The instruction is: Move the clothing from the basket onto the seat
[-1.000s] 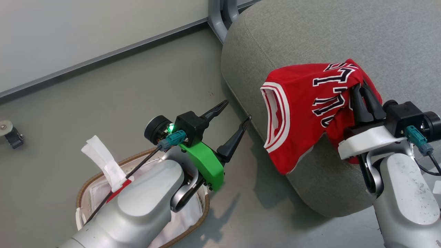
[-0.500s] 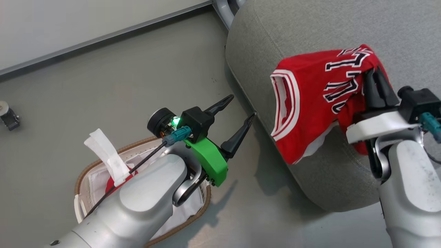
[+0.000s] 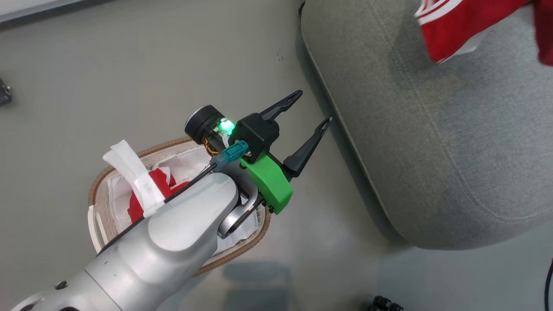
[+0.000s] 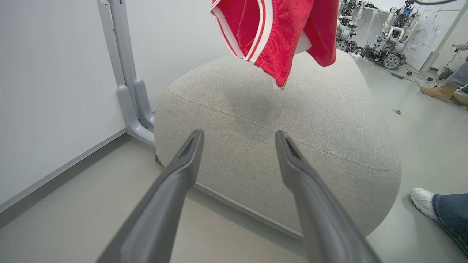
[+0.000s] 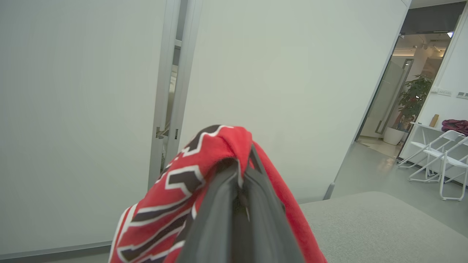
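Lying in the oval white plastic basket beside the wide-spread, empty left claw is a plain red garment, while farther off the red lettered jersey, pinched in the closed right claw above the rounded grey fabric seat, should be lowered well inboard before release.

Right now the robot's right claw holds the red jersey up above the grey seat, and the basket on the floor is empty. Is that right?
Not quite: the basket isn't empty. The head view shows a plainer red piece lying inside it. The rest stands: the right claw is shut on the jersey, which hangs above the seat.
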### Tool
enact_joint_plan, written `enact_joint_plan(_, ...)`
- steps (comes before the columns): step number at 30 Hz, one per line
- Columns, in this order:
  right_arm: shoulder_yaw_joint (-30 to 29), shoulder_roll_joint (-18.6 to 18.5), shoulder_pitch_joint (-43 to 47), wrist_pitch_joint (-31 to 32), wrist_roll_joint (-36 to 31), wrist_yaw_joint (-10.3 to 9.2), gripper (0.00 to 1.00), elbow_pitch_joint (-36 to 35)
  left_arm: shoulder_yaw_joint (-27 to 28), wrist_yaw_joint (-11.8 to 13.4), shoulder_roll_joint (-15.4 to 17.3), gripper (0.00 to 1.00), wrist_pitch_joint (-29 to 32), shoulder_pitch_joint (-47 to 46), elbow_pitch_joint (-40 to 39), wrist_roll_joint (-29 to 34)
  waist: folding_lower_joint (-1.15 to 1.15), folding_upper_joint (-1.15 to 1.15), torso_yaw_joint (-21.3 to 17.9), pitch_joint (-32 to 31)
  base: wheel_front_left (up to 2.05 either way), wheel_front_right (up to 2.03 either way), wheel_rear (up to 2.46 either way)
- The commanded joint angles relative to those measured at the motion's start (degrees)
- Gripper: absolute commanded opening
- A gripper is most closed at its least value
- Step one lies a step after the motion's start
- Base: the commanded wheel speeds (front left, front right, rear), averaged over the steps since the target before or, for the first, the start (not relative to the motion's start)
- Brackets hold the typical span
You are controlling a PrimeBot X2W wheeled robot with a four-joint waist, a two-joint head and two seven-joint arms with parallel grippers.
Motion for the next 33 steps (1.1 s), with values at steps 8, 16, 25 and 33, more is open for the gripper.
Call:
enact_joint_plan(8,-4.5,-9.9,-12.1,2.8,-1.0,-0.07,0.0,5.8,0.3,2.0,1.8,1.0,1.2,-3.5,-3.5,1.9,-0.01,0.0,6.4,10.5,0.0,0.0,0.0)
enact_joint_plan(16,-4.5,-13.0,-16.1,3.7,-4.0,-0.06,0.0,13.4,0.0,4.0,3.6,1.0,3.3,-5.8,-7.9,3.8,-0.01,0.0,8.5,16.9,0.0,0.0,0.0)
enact_joint_plan(25,-10.2,-11.0,-15.5,0.9,-8.2,-0.06,0.0,22.6,-0.5,5.7,5.1,1.0,5.1,-6.0,-12.5,4.9,-0.01,0.0,9.3,20.5,0.0,0.0,0.0)
enact_joint_plan(33,-14.6,-8.7,-14.0,-0.3,-11.8,-0.06,0.35,28.4,-0.4,6.2,6.0,1.0,5.4,-5.8,-13.5,4.4,-0.01,0.0,8.9,20.6,0.0,0.0,0.0)
